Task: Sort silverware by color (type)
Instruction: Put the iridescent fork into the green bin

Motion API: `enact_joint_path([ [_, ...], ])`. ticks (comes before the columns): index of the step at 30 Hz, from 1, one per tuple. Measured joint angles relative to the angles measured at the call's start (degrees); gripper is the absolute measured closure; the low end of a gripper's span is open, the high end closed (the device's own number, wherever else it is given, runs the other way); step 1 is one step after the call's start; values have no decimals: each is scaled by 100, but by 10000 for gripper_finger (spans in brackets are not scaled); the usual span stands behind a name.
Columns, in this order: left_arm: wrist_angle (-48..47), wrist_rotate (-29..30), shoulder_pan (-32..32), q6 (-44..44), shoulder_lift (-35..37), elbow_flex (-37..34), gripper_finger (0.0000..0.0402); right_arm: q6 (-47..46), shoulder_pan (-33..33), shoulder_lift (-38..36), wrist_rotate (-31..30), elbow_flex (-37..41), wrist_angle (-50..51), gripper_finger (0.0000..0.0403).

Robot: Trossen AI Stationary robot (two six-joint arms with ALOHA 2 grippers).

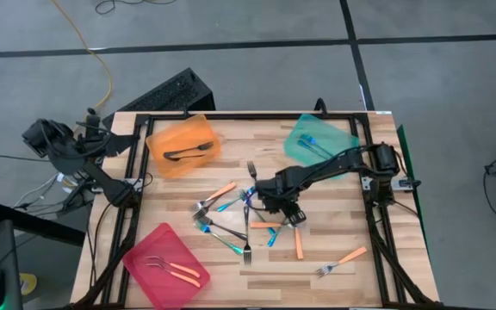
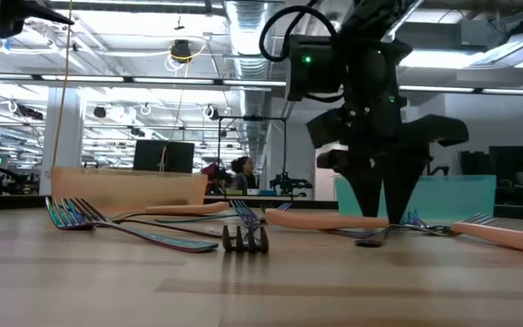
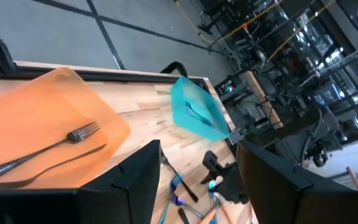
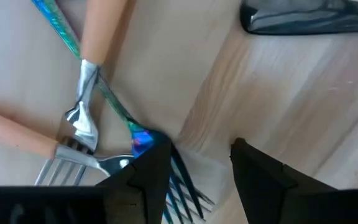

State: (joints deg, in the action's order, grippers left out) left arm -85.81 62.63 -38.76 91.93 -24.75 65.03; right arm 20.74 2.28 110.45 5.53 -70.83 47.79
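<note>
My right claw (image 1: 289, 215) is black over a pale striped-wood worktop (image 1: 334, 250). One tray (image 1: 183, 146) is orange, one teal (image 1: 319, 139), one pink (image 1: 164, 265). Fork handles (image 1: 299, 244) are orange, iridescent blue-green, or dark metal.

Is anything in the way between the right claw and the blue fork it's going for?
Nothing blocks it. The right gripper is open and right down over the blue fork, with its tines between the fingers. But one orange fork lies over the blue fork's handle and another under its head, so lifting it may drag them along.
</note>
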Motion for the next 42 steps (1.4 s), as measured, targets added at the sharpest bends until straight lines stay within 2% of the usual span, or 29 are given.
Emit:
enact_joint_path([
  [5, 1, 231, 0, 85, 0, -101, 205, 397, 68, -62, -75, 40, -65, 214],
  [9, -14, 601, 0, 186, 0, -142, 205, 851, 116, -271, -981, 48, -508, 218],
  [12, -19, 867, 0, 295, 0, -142, 205, 909, -60, -489, -1164, 41, -731, 229],
  [18, -20, 986, 0, 589, 0, -142, 205, 823, -345, -1052, -881, 42, -650, 250],
  [26, -25, 856, 1, 530, 0, -142, 205, 1246, -339, -1626, 382, 40, -503, 258],
  [31, -46, 792, 1, 358, 0, -142, 205, 1674, -72, -1507, 380, 36, -526, 259],
  [36, -49, 420, 0, 261, 0, -142, 205, 1742, 320, -1188, 348, 36, -585, 257],
  [40, -47, 243, 2, 157, 0, -142, 205, 1948, 613, -967, 326, 35, -568, 239],
  [42, -49, 212, 0, 69, 0, -142, 205, 2214, 755, -848, 101, 35, -534, 224],
])
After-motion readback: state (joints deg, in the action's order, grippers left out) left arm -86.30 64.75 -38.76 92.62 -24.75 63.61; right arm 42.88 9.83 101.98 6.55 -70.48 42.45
